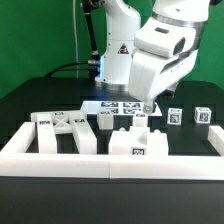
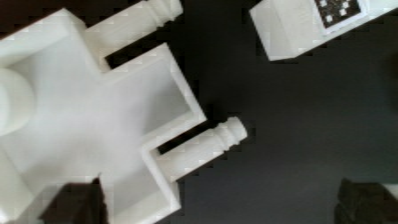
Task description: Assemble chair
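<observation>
Chair: not assembled, all parts loose on the black table (image 1: 30, 100), inside the white rail (image 1: 60, 157).
- Frame pieces (image 1: 60, 127) lie toward the exterior view's left.
- A bulky tagged part (image 1: 138, 145) sits front centre.
- Small posts (image 1: 175, 117) stand in a row behind it, each apart from the next.
- The marker board (image 1: 120, 104) lies behind the row, under the arm.

Wrist view: a flat pegged piece (image 2: 89, 110) with ribbed pegs sticking out of its edge. A tagged block (image 2: 320, 25) is near it but not touching.

Gripper (image 2: 217, 205): spread wide and empty, hovering over the peg side of the piece. One of the fingers (image 2: 71, 203) overlaps the white surface in this view and the other is over bare table.

Risks, as judged from here:
- Coming straight down could land that finger on top of the piece instead of beside it, tipping or skidding the part.
- A grip taken on a peg rather than the body would likely let the piece swing.
- A sideways correction could nudge the tagged block — it sits close.

Which exterior-view part is the pegged piece I cannot tell.
</observation>
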You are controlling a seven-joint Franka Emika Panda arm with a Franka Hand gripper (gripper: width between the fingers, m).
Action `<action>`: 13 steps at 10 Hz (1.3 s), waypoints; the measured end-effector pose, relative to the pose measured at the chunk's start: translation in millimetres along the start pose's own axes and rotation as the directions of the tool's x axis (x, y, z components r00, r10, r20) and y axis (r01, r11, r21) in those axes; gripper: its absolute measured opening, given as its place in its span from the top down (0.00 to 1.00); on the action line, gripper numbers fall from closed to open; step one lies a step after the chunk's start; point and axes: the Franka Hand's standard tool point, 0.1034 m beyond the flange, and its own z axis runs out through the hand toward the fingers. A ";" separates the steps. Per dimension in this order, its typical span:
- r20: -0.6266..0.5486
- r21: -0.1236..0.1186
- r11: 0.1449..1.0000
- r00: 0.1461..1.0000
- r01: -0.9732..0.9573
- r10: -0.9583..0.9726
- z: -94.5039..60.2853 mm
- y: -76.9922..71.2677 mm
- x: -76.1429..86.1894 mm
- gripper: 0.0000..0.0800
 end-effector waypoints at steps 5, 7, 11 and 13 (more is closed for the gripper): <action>-0.001 0.001 1.000 1.000 -0.001 0.001 0.2 -0.1 0.1 0.19; -0.001 0.001 1.000 1.000 -0.013 0.013 0.2 -0.1 0.2 0.19; -0.003 0.004 0.990 0.990 -0.142 0.142 0.1 -0.6 0.7 0.19; -0.002 0.004 0.964 0.964 -0.267 0.267 0.1 -0.8 0.9 0.19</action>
